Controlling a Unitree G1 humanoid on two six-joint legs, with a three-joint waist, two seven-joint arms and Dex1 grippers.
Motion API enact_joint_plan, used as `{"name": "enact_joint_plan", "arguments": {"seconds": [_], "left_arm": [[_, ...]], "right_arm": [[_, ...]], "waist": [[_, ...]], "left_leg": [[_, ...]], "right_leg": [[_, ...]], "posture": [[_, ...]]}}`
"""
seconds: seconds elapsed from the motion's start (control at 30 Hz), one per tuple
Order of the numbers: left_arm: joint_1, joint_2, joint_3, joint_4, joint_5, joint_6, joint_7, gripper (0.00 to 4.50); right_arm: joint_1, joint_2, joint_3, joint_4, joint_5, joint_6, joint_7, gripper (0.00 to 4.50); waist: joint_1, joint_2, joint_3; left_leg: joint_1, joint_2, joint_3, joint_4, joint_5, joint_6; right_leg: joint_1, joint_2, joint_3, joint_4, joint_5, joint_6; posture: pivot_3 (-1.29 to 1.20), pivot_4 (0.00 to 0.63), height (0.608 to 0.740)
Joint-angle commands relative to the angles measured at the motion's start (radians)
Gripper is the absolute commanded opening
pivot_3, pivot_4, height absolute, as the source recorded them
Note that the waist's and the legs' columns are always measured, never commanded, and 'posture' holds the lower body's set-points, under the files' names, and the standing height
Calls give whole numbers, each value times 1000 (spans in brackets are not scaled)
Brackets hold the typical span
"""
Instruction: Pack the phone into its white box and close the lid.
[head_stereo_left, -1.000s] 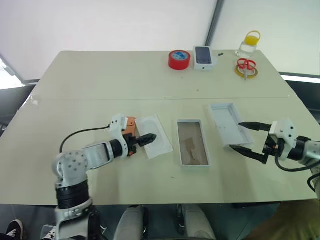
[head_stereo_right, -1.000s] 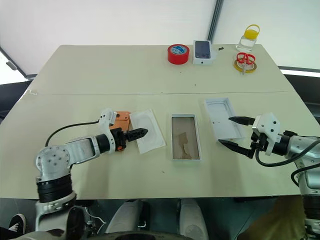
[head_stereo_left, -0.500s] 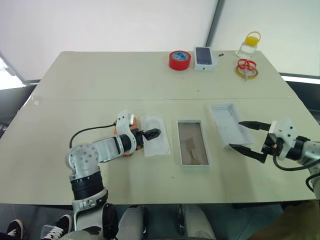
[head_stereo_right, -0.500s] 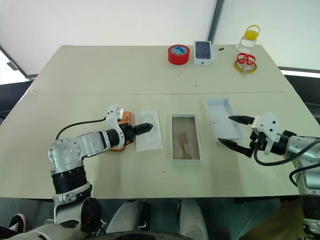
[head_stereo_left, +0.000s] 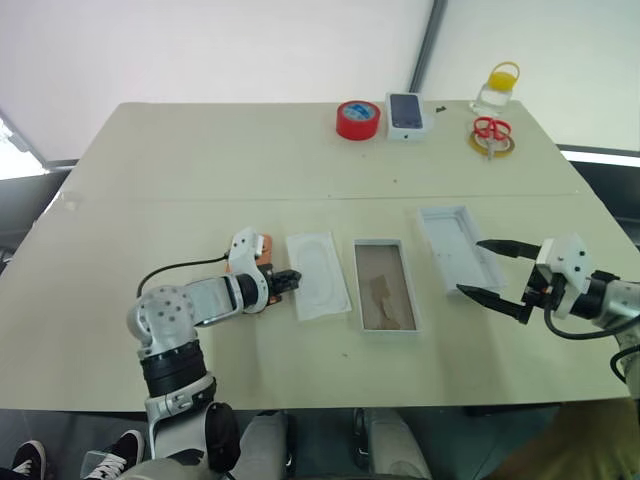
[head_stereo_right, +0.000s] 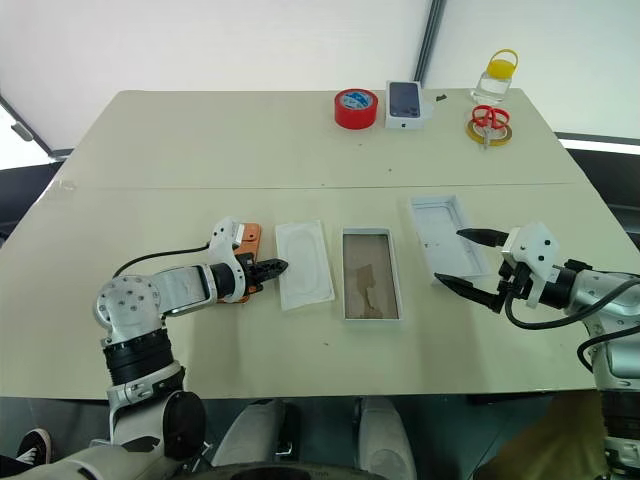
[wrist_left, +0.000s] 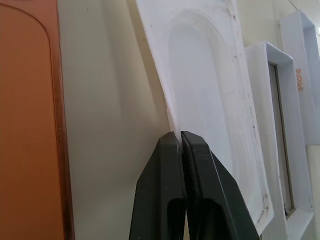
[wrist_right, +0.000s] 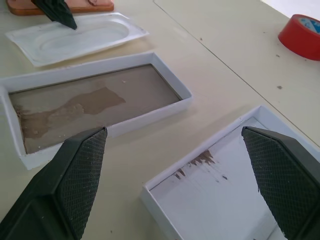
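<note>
Phone lying on the desk, left claw pinching the card beside it.

The phone (head_stereo_right: 243, 240) is lying flat left of the thin white card (head_stereo_right: 305, 261), whose edge the left claw (wrist_left: 180, 141) is clenching. The white box (head_stereo_right: 371, 273) is sitting empty between card and lid (head_stereo_right: 446, 236). The right claw (head_stereo_right: 464, 259) is hovering released by the lid.

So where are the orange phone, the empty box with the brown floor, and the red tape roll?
phone (wrist_left: 30, 125), left wrist view, on its orange back.
box (head_stereo_left: 384, 287), left eye view, on its brownish floor.
tape roll (head_stereo_left: 357, 120), left eye view, on its red side.
</note>
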Motion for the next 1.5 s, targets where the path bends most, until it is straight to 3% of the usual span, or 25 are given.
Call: {"name": "enact_joint_plan", "arguments": {"seconds": [0.03,0.13,0.23,0.43,0.53,0.77,1.13,1.33,1.5], "left_arm": [[-54,43,44,-2,-31,21,-51,48],[-71,122,8,15,-105,27,-136,48],[-91,182,-45,7,-83,13,-196,48],[-110,194,-72,45,-47,-20,-234,48],[-109,204,-110,46,-34,-45,-264,0],[-104,200,-133,29,-22,-63,-286,0],[-242,57,34,109,17,-7,-160,0],[-252,-9,21,97,50,-12,-131,0],[-221,-19,2,88,64,-23,-142,0]], "right_arm": [[36,9,20,-171,100,110,8,4500],[72,35,106,-288,78,129,-4,4500],[76,37,192,-313,3,103,4,4500],[-3,56,324,-266,-79,97,15,4500],[-49,40,400,-198,-165,48,52,3632],[-99,43,439,-105,-213,-3,97,27],[-229,174,514,-55,-308,-46,13,27],[-262,210,526,-30,-319,-33,-10,27],[-261,202,507,-48,-301,-11,-13,2416]], "waist": [[0,-1,1],[-1,-4,2],[2,-4,3],[1,-5,3],[0,-5,3],[0,-6,3],[1,-8,5],[1,-9,5],[-2,-9,5]], "left_leg": [[0,0,0,0,0,0],[0,1,-1,-1,0,0],[-1,1,-1,0,0,0],[-1,-1,-1,0,1,-2],[-2,-1,-1,0,1,-2],[-2,-1,-1,0,1,-2],[-2,-1,-1,0,1,-3],[-2,-2,-1,0,2,-4],[-2,-2,-1,-1,2,-4]], "right_leg": [[0,0,0,0,0,0],[-1,1,-1,0,0,0],[-1,0,-1,0,0,0],[-1,-2,-1,0,0,0],[-2,-1,-1,0,0,0],[-2,-2,-1,0,0,0],[-2,-1,-1,0,1,2],[-2,-2,-1,0,2,3],[-2,-2,-1,0,2,3]], "posture": [[0,150,739],[0,150,739],[0,150,739],[0,150,739],[0,150,739],[0,150,739],[0,150,739],[0,150,739],[0,150,739]]}}
